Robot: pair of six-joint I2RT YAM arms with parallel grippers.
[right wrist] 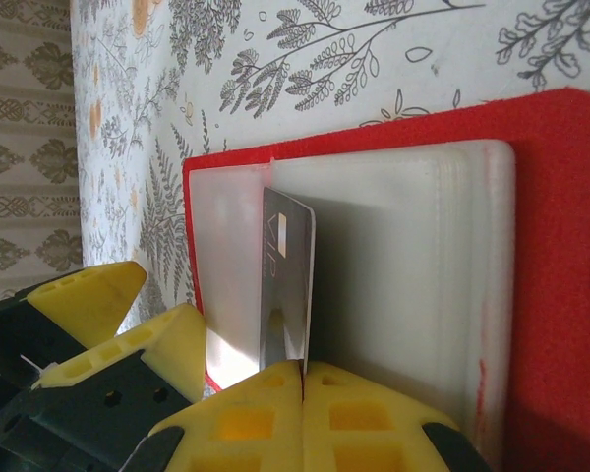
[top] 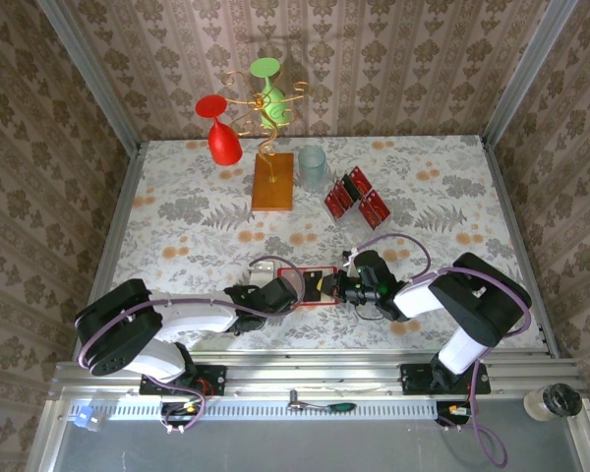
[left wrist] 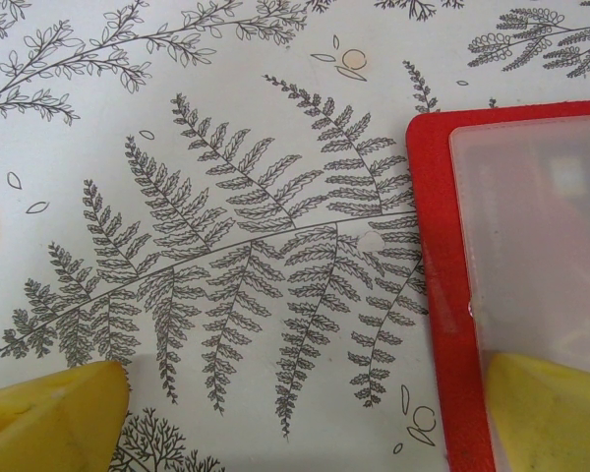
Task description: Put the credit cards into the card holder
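The right hand (right wrist: 303, 372) is closed on a card (right wrist: 287, 280), its two yellow fingertips pinched together on the middle of the card's near long edge. The card lies at a low slant, its short axis pointing straight away from the fingertips into a pocket of the card holder (right wrist: 556, 246). At this slant its face looks grey and glossy. It carries a small pale square and some pale lettering, too foreshortened for me to read.

The card holder lies open and flat on the worktop (left wrist: 226, 118), directly under and ahead of the right hand. It has a fuzzy red, felt-like border with rounded corners. Inside are stacked pockets of milky, translucent plastic. Its long axis runs from one hand towards the other.

The left hand (left wrist: 305, 418) is spread wide. One of its yellow fingers (left wrist: 546, 413) lies over the plastic at the holder's near end, and the other is off to the side above the bare worktop. I can't tell whether either presses down. The worktop cloth is pale, printed with fine dark fern fronds and small orange blots.

Well beyond the right hand, more red cards (top: 354, 197) lean upright in a stand. Their markings are too small to read.
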